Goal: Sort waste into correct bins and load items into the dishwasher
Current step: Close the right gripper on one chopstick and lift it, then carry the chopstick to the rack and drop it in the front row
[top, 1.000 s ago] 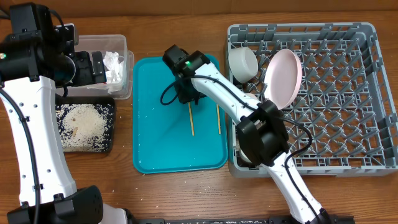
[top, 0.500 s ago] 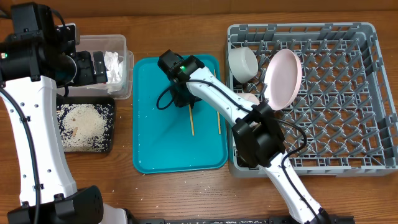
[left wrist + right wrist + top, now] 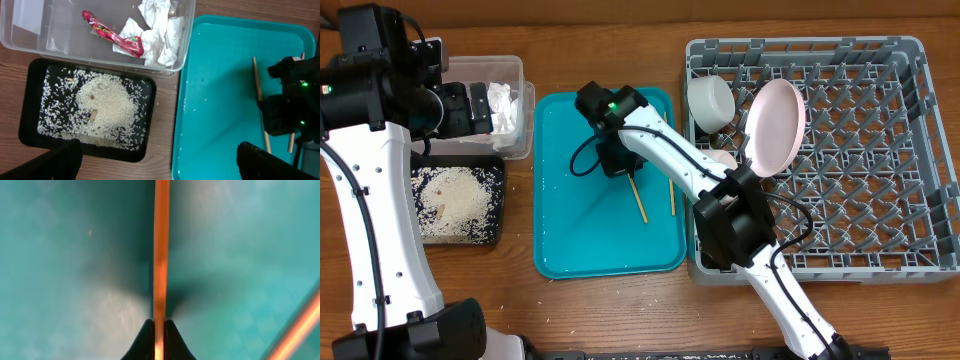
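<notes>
My right gripper is low over the teal tray and shut on one wooden chopstick, which slants away from it. In the right wrist view the fingertips pinch that chopstick. The second chopstick lies flat beside it and shows in the right wrist view. My left gripper is open and empty over the clear tub, which holds napkins and a red wrapper. The rice lies in the black tray.
The grey dish rack stands at the right with the pink plate on edge and a whitish bowl in its far-left corner. My right arm crosses the rack's left rim. Bare wood lies along the table front.
The chopstick under my right gripper lay straight on the tray. It now slants with its free end swung to the right, held in the fingers. The left arm has not moved.
</notes>
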Available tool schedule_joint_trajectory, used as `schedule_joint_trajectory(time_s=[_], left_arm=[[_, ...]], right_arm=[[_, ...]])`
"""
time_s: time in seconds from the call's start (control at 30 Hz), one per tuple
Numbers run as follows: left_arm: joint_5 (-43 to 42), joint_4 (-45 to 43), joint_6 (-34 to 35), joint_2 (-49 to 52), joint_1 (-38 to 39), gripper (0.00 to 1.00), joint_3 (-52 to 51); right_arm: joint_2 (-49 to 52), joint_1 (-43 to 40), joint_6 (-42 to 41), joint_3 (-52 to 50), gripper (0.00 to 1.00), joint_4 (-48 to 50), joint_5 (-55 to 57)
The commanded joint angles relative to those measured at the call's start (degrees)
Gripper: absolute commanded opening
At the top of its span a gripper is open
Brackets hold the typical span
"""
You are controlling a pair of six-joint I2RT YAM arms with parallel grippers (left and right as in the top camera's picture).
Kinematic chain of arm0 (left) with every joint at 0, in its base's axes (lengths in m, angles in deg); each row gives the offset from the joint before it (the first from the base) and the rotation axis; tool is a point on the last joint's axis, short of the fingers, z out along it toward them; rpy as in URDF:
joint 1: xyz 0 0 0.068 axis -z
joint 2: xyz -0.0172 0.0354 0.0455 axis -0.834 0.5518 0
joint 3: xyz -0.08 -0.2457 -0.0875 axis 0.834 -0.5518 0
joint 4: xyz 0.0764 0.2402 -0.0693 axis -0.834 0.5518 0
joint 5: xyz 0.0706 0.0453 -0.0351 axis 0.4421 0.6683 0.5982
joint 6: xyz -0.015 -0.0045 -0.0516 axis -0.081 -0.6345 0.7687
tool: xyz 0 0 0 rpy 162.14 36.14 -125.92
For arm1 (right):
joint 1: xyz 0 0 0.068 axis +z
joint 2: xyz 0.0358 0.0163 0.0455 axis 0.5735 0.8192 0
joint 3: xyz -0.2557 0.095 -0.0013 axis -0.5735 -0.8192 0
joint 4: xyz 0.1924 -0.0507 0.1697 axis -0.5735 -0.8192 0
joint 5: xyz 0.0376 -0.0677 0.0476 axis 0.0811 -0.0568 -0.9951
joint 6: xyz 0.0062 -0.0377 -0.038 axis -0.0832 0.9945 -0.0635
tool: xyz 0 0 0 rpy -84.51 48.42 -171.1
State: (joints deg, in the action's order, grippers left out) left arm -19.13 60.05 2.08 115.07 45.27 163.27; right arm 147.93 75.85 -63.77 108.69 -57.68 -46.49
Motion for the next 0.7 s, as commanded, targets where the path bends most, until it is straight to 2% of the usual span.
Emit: schedule_joint_trajectory(time_s=[0.0,0.33,0.53,0.67], left_arm=[[0.2,0.0,0.3,-0.1,0.4,1.00,1.0],[0.2,0.0,0.3,-0.1,0.4,1.00,1.0],[0.2,0.0,0.3,-0.1,0.5,1.00,1.0],[0.2,0.0,0.3,-0.1,0.6,1.00,1.0]], right_arm=[[-3.0,-0.5,0.3,7.3,0.04,-3.0,-0.2],[-15.4,-6.4,-0.1,25.6,0.04,-16.5,1.4],[-24.4,-11.6,-0.5,24.5,0.04,-16.6,0.6],[-31.7,-13.5,0.0,17.4,0.04,-16.6,1.3]])
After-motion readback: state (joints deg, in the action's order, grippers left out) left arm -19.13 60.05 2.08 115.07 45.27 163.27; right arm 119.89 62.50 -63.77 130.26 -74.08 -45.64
